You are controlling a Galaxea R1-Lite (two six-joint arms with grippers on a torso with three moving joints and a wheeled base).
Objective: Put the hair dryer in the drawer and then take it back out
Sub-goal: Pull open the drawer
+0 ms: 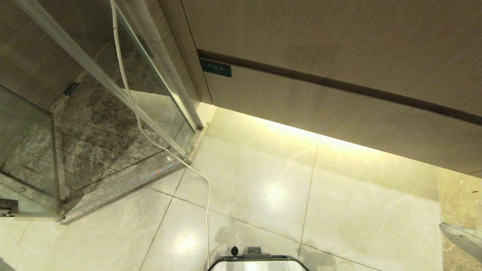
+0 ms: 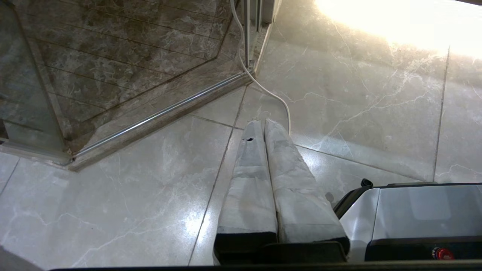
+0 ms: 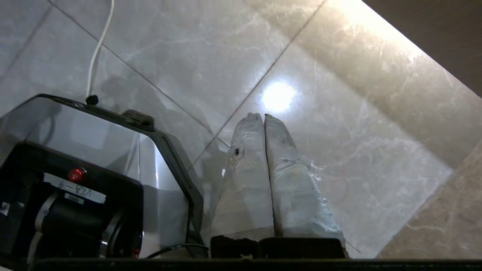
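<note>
Drawer is seen shut in the head view, running from 11 to 3 o'clock, black label at its 11 o'clock end, taller panel above it. Hair dryer is not seen in any view, so its place cannot be told; only a white cord is trailed down across the floor toward the base. Right gripper is held over floor tile, jaws pressed together, nothing held; a tip shows at 4 o'clock in the head view. Left gripper is parked beside the base, jaws together, empty. Judged step: opening the drawer; with no handle, the top gap should be hooked and pulled straight.
</note>
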